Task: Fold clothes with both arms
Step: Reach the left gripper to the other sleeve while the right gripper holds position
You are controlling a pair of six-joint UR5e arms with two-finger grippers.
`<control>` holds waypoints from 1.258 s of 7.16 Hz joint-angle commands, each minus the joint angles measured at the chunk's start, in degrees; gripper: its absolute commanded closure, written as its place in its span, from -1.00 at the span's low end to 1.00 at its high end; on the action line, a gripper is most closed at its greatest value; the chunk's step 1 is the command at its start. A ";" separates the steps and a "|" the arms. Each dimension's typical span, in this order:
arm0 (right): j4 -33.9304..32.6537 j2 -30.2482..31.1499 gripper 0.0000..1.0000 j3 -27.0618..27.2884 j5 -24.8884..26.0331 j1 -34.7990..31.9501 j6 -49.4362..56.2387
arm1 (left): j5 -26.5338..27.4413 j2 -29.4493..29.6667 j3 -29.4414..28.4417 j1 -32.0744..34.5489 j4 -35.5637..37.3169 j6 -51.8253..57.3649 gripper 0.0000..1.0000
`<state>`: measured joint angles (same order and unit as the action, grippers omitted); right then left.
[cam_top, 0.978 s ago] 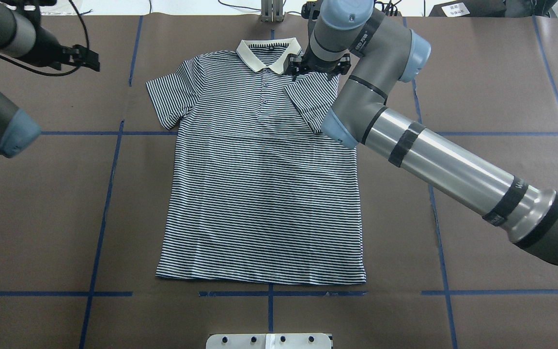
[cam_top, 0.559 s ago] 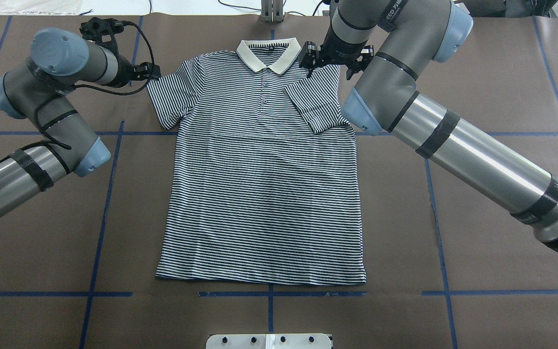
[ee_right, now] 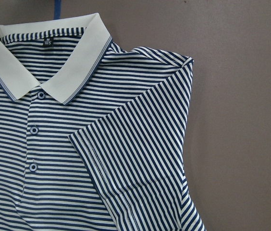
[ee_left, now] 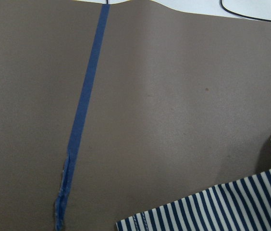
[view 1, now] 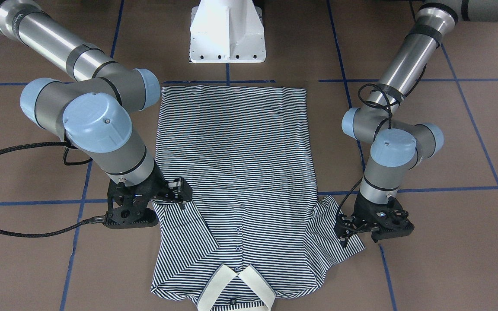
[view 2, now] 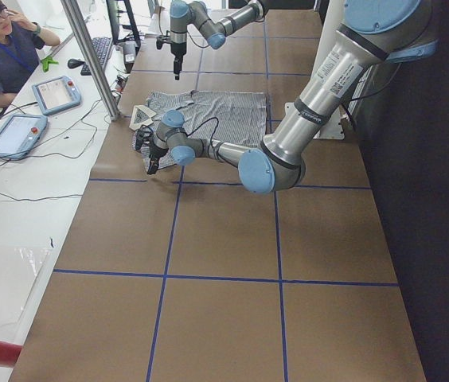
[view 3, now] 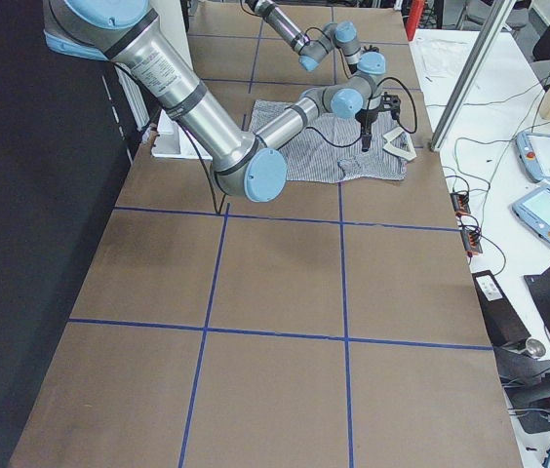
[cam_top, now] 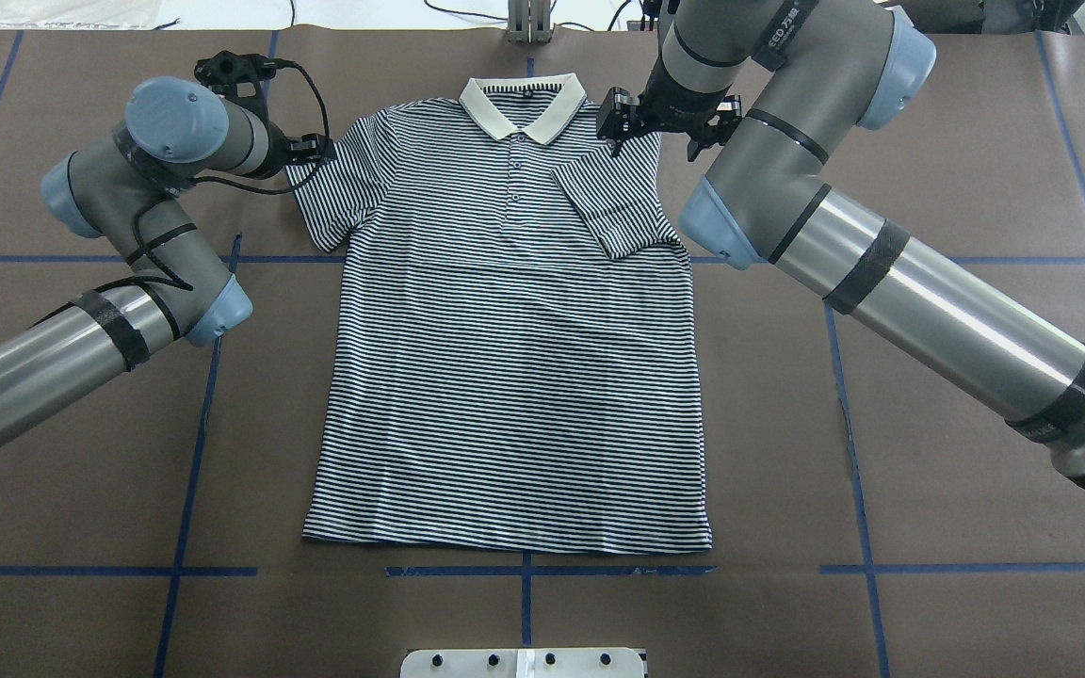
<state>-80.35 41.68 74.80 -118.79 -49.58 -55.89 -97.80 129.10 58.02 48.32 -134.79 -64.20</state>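
The striped polo shirt [cam_top: 505,377] lies flat on the brown table, hem toward the robot and cream collar [cam_top: 524,104] at the far side. Its sleeve on my right side is folded in over the chest [ee_right: 135,163]; the other sleeve [cam_top: 331,193] lies spread out. My right gripper [cam_top: 618,122] hovers above that folded shoulder [view 1: 181,192], looks open and holds nothing. My left gripper [cam_top: 314,148] is low at the outer edge of the spread sleeve [view 1: 346,231] and also looks open. The left wrist view shows only a sleeve corner [ee_left: 212,214] and bare table.
The white pedestal base [view 1: 227,39] stands at the robot's side of the table, just beyond the hem. Blue tape lines [cam_top: 194,424] cross the brown cover. A person [view 2: 1,48] sits at a side desk with tablets, behind a metal post [view 2: 89,56].
My left arm has swung in from the table's left edge to the spread sleeve. My right gripper has drawn back from the collar toward the right shoulder. The shirt has not moved.
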 commanded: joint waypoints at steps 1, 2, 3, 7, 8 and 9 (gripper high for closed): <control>0.02 -0.02 -1.00 -0.01 0.05 0.01 -0.01 | 0.07 0.71 -1.41 -0.07 -0.04 0.13 -0.60; 0.02 0.07 -1.00 -0.01 0.05 0.01 -0.01 | 0.07 0.71 -1.51 -0.07 -0.04 0.39 -0.35; 0.02 0.16 -1.00 -0.01 0.14 0.01 -0.01 | 0.07 0.80 -1.51 -0.25 -0.04 0.40 -0.22; 0.19 0.69 -1.00 -0.27 0.32 0.01 0.61 | 0.07 1.94 -1.33 -0.51 0.22 1.53 0.97; 0.19 0.95 -1.00 -0.27 0.32 0.01 0.61 | 0.07 2.03 -1.16 -0.42 0.31 2.67 1.00; 0.28 1.13 -1.00 -0.27 0.32 0.01 0.61 | -0.36 2.20 1.02 -0.25 1.36 2.59 1.00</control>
<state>-80.13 42.57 74.55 -118.48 -49.57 -55.29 -97.83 131.10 57.31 47.91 -134.26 -62.04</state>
